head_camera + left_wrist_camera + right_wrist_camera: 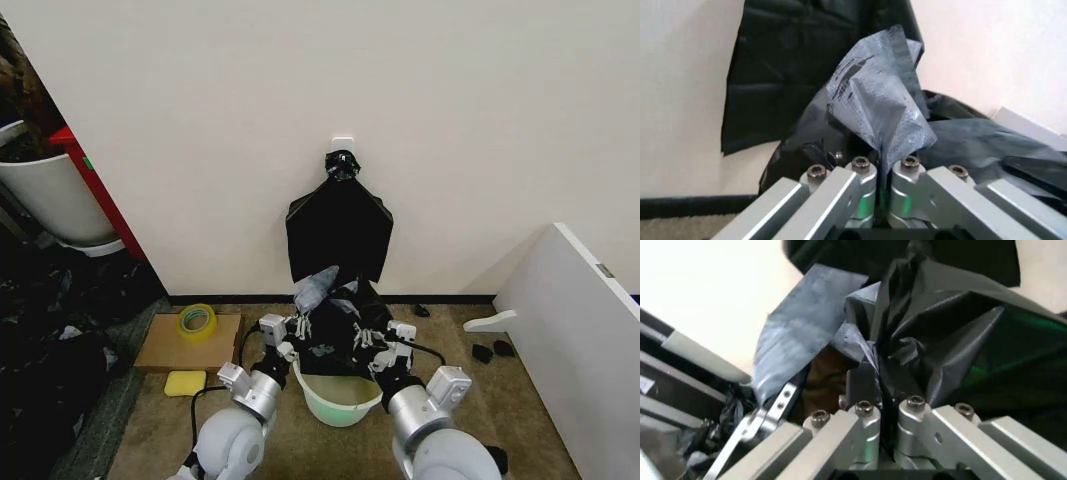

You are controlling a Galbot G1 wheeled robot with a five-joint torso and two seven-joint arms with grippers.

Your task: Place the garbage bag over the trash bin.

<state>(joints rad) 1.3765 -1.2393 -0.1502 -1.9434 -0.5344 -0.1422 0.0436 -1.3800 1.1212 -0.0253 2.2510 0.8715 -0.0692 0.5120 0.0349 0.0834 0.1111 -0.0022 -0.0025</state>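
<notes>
Head view first: the trash bin [340, 400] is sat on the carpet right in front of the robot, close to the wall, and its mouth is mostly covered by the garbage bag [335, 325], which is bunched up over the rim with a greyish flap sticking up at the back. A bit of pale green inner wall can be seen at the front of the bin below the plastic. The left tool [297, 330] is clamped onto the bag at the bin's left side, and the right tool [372, 340] is pinched on it at the right side. From the left wrist view, the fingers are seen pressed together with a crinkled fold of bag [880, 110] caught between them. Same deal in the right wrist view, black plastic [940, 340] is squeezed between closed fingers. A flat black bundle [340, 230] is hung on the wall behind. A tape roll [197, 321] is lying on a cardboard box [170, 350] off to the left.
</notes>
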